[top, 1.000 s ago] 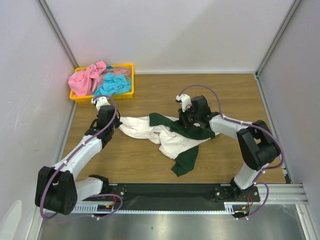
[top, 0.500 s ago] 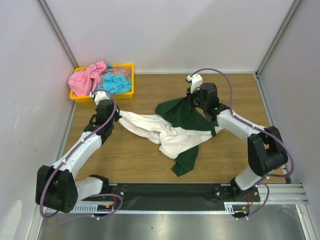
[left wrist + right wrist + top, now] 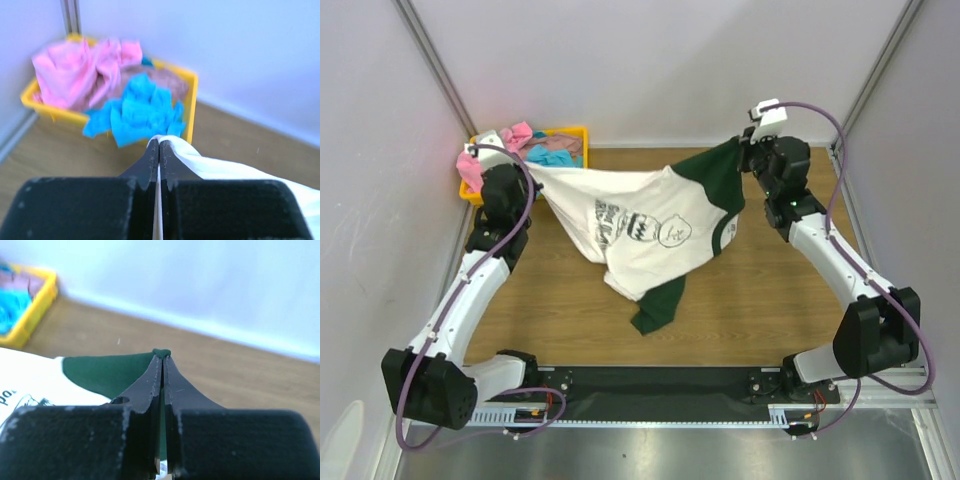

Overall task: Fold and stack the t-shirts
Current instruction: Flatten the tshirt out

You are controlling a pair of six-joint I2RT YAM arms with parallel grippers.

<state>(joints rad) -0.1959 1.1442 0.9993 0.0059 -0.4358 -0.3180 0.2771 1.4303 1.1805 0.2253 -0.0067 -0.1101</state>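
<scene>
Above the table (image 3: 780, 300), the crumpled shirt (image 3: 650, 225) has been lifted and pulled wide, left gripper (image 3: 158, 142) and right gripper (image 3: 163, 358) each pinched tight on an edge, ready to lay flat.

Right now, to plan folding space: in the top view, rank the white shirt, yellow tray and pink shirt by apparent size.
1. white shirt.
2. yellow tray.
3. pink shirt; left arm hides part of both, so unsure.
</scene>
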